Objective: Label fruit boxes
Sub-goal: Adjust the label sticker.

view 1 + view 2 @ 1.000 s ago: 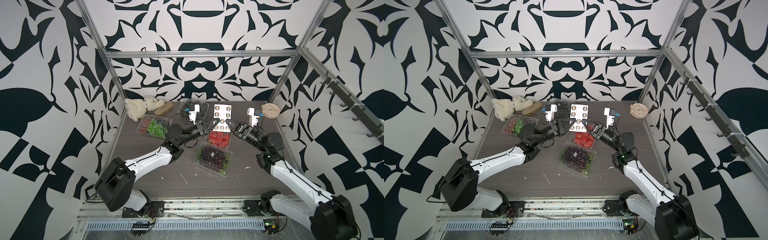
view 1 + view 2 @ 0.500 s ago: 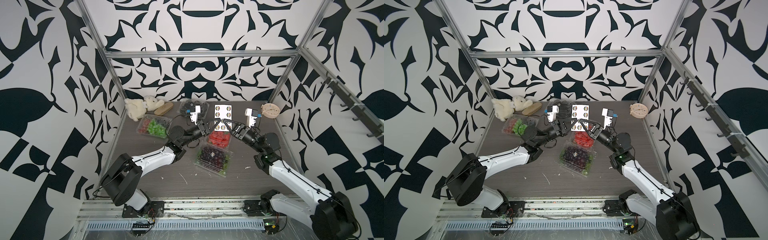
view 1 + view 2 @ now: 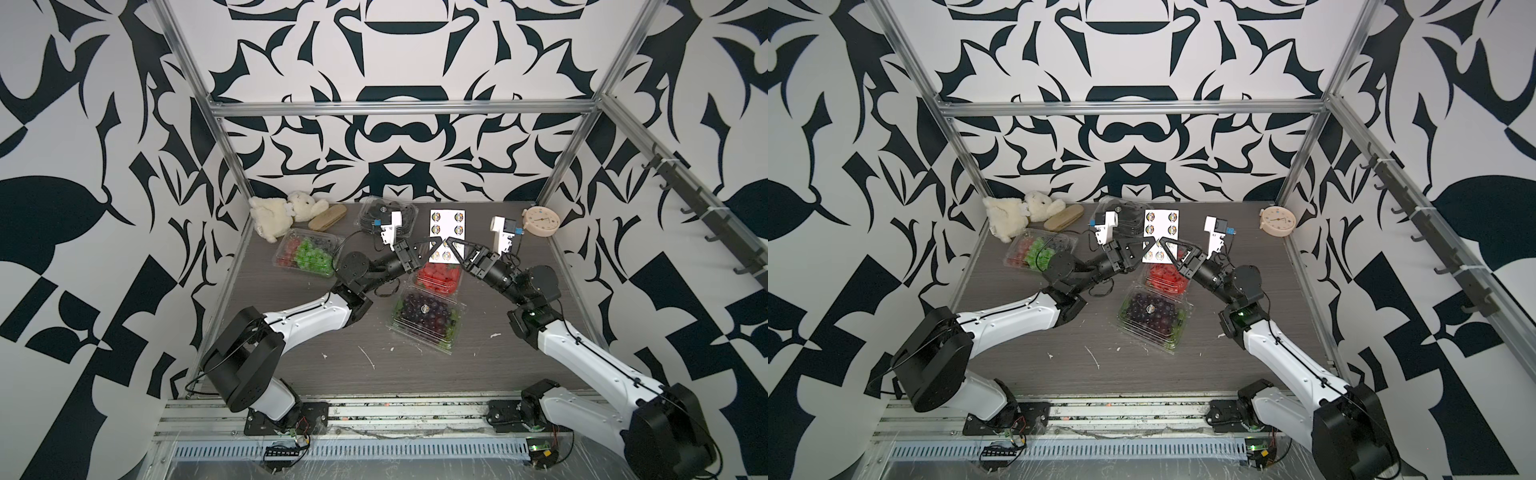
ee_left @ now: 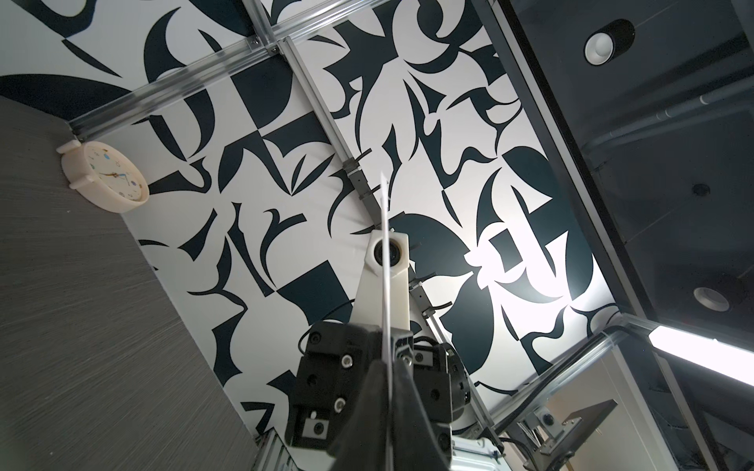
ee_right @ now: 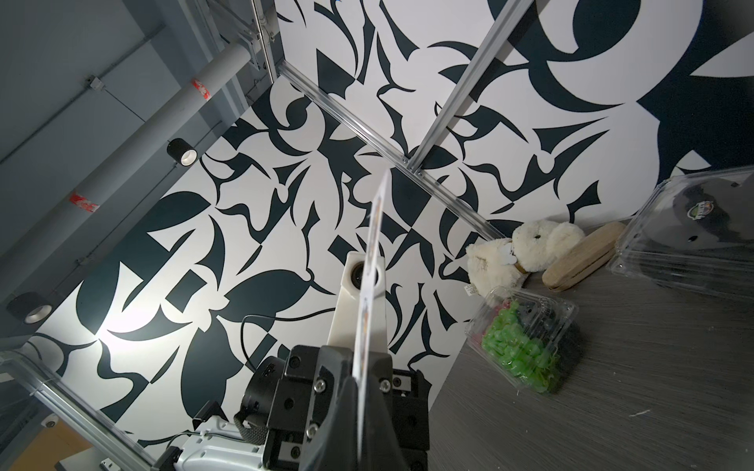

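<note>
A white sticker sheet (image 3: 447,226) hangs upright over the back middle of the table. My left gripper (image 3: 432,242) pinches its left edge. My right gripper (image 3: 448,241) is shut on the right edge, tips nearly meeting. Both wrist views show the sheet edge-on (image 4: 385,285) (image 5: 368,285) between closed fingers. Below lie the strawberry box (image 3: 438,276) and the dark grape box (image 3: 428,318), which has a round sticker on its lid. The mixed green grape box (image 3: 307,253) lies to the left. The black berry box (image 3: 384,212) stands at the back.
A white plush toy (image 3: 278,214) and a tan case (image 3: 328,216) lie in the back left corner. A round clock (image 3: 540,220) leans at the back right. Small white scraps (image 3: 368,357) dot the table's front. Metal frame posts border the table.
My right gripper has stayed at the sheet, on its right edge. The left gripper has stayed at the sheet and hardly moved.
</note>
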Controlling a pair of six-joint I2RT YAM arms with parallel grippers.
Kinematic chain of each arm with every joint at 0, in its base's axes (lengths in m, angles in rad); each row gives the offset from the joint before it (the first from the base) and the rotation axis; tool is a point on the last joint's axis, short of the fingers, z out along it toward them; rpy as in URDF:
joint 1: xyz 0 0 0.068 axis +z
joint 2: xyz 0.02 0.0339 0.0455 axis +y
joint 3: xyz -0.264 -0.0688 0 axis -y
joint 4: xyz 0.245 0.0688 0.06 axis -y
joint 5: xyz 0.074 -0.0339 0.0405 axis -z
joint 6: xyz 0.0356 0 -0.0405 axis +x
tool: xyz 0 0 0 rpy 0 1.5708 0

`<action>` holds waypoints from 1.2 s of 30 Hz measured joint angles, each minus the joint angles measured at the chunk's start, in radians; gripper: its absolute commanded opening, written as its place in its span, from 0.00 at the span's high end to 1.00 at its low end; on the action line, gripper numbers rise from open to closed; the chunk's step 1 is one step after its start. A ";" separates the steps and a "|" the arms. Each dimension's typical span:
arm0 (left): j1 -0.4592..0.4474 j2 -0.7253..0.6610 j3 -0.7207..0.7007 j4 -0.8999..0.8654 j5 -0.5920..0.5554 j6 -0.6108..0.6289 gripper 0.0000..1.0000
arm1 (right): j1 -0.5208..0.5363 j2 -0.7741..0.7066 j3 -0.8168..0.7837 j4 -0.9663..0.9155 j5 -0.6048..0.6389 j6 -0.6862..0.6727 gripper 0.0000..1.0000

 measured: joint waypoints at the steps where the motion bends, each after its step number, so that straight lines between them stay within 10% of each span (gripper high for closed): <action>1: 0.000 -0.006 -0.003 -0.005 -0.002 0.006 0.78 | 0.000 0.000 0.000 0.000 0.000 0.000 1.00; 36: 0.021 -0.018 -0.019 0.079 0.046 -0.036 1.00 | -0.002 0.132 -0.002 0.307 -0.060 0.162 1.00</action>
